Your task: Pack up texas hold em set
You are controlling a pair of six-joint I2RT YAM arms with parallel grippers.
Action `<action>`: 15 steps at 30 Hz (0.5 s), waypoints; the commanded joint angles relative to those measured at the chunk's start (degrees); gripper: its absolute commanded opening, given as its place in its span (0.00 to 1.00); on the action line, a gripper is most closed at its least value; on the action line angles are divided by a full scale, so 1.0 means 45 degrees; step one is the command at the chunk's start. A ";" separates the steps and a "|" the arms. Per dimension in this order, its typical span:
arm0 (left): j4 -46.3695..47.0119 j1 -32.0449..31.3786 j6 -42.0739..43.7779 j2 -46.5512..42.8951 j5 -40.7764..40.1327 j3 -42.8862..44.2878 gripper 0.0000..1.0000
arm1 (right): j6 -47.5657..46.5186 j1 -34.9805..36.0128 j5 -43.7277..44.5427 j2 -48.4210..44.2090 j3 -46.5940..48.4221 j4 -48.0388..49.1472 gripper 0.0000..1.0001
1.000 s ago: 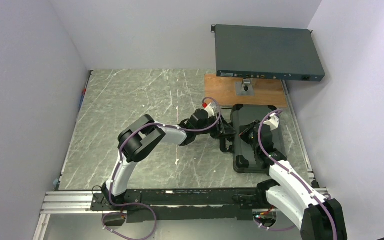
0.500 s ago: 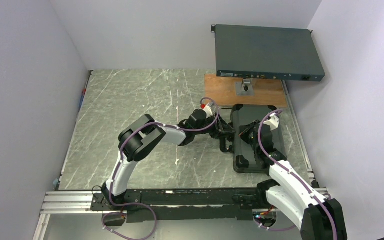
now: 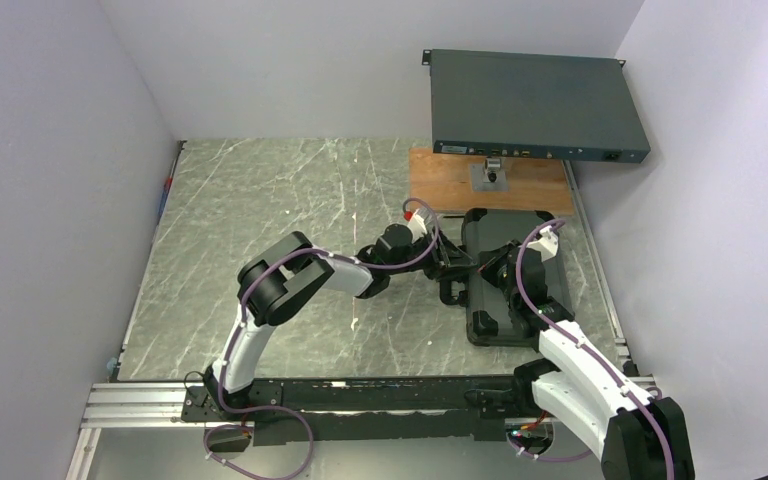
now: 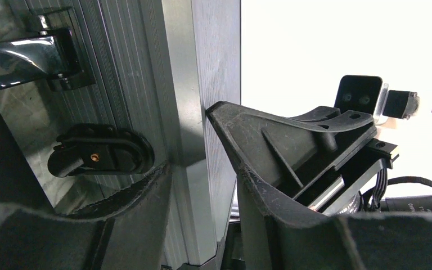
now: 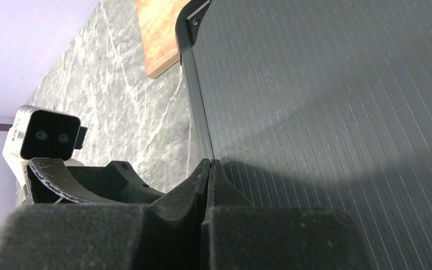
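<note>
Latching closed case (image 3: 510, 285): left gripper (image 4: 202, 169) jaws half open astride its edge, right gripper (image 5: 209, 169) shut, pressing lid. Next: clasp (image 4: 98, 157).

lab test cell | plain white walls (image 3: 50, 150) | marble-look table (image 3: 260, 200)

The closed case (image 3: 516, 290) near the table's (image 3: 260, 200) right edge shows only its lid, so its contents are hidden. In the top view the right arm covers the middle of the lid, and the left pincer (image 3: 457, 268) at the case's left rim is too small there to tell how its jaws stand. The left wrist view cuts off the handle (image 4: 22, 50) at the left edge. The right wrist view crops the lid on three sides.
</note>
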 commanded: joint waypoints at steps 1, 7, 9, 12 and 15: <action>0.2693 -0.0658 -0.0969 -0.0382 0.0465 0.0271 0.49 | -0.0375 0.0165 -0.0570 0.0659 -0.0698 -0.3040 0.00; 0.1121 -0.0512 0.0783 -0.2008 -0.0553 -0.1278 0.52 | -0.0375 0.0164 -0.0582 0.0638 -0.0697 -0.3068 0.00; -0.0479 -0.0383 0.1715 -0.2575 -0.0686 -0.1465 0.53 | -0.0391 0.0176 -0.0592 0.0657 -0.0698 -0.3041 0.00; -0.2627 -0.0226 0.2536 -0.3049 -0.1021 -0.1512 0.45 | -0.0396 0.0164 -0.0601 0.0646 -0.0698 -0.3028 0.00; -0.4747 -0.0038 0.3403 -0.2916 -0.1089 -0.0855 0.31 | -0.0383 0.0162 -0.0594 0.0629 -0.0707 -0.3045 0.00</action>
